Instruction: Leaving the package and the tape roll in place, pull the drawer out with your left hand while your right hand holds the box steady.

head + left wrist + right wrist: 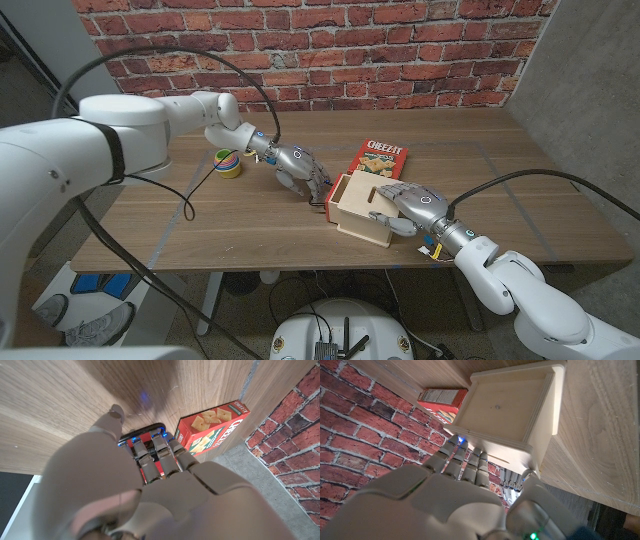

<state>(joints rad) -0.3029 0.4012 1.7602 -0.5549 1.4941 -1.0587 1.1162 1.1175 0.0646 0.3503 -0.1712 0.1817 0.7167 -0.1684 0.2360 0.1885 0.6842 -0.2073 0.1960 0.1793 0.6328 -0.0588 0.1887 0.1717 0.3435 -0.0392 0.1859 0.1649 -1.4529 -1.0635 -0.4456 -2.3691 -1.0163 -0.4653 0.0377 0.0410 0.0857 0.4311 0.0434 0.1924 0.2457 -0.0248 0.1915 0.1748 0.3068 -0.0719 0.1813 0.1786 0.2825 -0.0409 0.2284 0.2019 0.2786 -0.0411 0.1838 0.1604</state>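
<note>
Box [362, 206]: pale plywood, square-cornered, near the counter [520, 190] front edge, a bit right of middle; smooth sanded faces, so probably slides easily.
Drawer [334, 192]: looks partly out on the box's left side; black loop handle [145, 431] seen from the left wrist.
Left hand [298, 166]: fingers [156, 457] curled down onto the handle; looks like a hook grip, can't tell how firm.
Right hand [412, 207]: draped over the box top, fingers [451, 462] together and pressing; no real clamp.
Package [377, 159]: glossy red cardboard cracker box, lying flat right behind the wooden one, toward the back edge.
Tape roll [228, 163]: small colourful ring, left of middle.
Risk: slick wood on slick wood, so box may skate along with the drawer if pressure drops.
Risk 2: skewed pull could nudge the package or pop fingers off the thin handle.
</note>
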